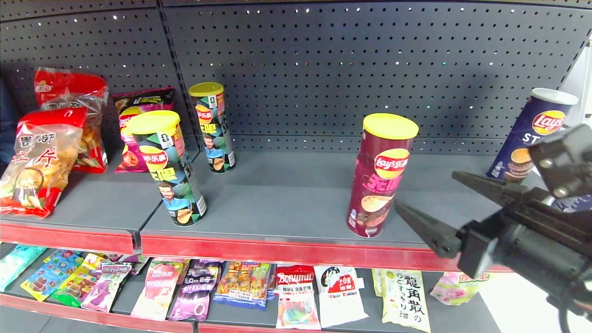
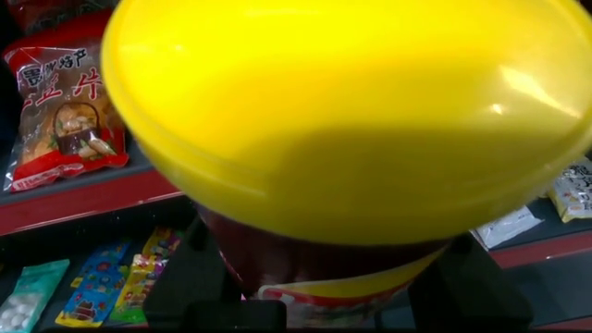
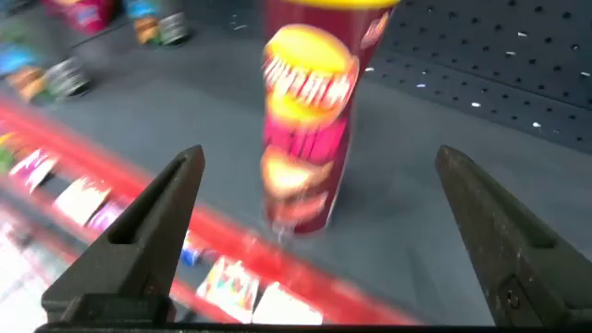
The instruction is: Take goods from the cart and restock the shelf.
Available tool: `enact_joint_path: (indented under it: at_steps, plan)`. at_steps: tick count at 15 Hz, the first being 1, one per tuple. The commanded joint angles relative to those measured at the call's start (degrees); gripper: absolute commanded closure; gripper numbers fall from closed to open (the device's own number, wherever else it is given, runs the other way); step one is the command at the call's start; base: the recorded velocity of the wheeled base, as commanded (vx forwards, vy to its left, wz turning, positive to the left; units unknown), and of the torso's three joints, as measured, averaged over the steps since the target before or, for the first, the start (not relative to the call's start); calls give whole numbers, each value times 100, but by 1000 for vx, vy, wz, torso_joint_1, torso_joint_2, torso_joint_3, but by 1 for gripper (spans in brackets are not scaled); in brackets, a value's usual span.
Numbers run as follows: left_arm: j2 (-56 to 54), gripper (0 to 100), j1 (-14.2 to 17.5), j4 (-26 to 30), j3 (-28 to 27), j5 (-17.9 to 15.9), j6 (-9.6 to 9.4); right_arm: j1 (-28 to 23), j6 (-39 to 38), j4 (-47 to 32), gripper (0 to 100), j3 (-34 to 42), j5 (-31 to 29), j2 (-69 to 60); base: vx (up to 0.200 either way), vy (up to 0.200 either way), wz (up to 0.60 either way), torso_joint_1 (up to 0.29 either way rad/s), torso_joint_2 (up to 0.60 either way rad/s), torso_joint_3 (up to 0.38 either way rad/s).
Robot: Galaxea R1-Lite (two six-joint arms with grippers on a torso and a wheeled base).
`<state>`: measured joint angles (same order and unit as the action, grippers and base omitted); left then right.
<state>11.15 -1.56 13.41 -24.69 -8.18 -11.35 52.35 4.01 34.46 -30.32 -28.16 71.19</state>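
On the upper shelf (image 1: 286, 199) we counted five cans: front teal can (image 1: 167, 171), rear teal can (image 1: 213, 129), maroon can (image 1: 379, 178), two navy cans (image 1: 532, 134). The right tool (image 1: 426, 190) stood released beside the maroon can; the left tool (image 2: 328, 282) grasped a sixth can (image 2: 351, 111).

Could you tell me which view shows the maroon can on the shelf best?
Head view: the maroon can stands whole, upright on the shelf. The right wrist view shows it, top cropped, beyond the open right hand. The left wrist view shows a second can.

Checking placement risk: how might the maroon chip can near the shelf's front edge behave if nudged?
The maroon can is tall on a narrow base, so probably tips easily. Near the shelf front, it could topple off. Round, so likely rolls afterwards.
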Motion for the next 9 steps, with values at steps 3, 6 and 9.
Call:
enact_joint_path:
  at_steps: [3, 6, 9]
  plan:
    - [475, 100, -2, -5, -493, -149, 1, -1148, 109, -1258, 0, 791, 1366, -1916, 0, 0, 0, 0, 0, 0]
    - [836, 100, -2, 13, -880, -483, 1, -3257, 293, -2743, 0, 852, 1972, -3059, 0, 0, 0, 0, 0, 0]
    - [1222, 100, -2, 4, -1091, -1151, 1, -3732, 346, -4272, 0, 852, 1981, -4465, 0, 0, 0, 0, 0, 0]
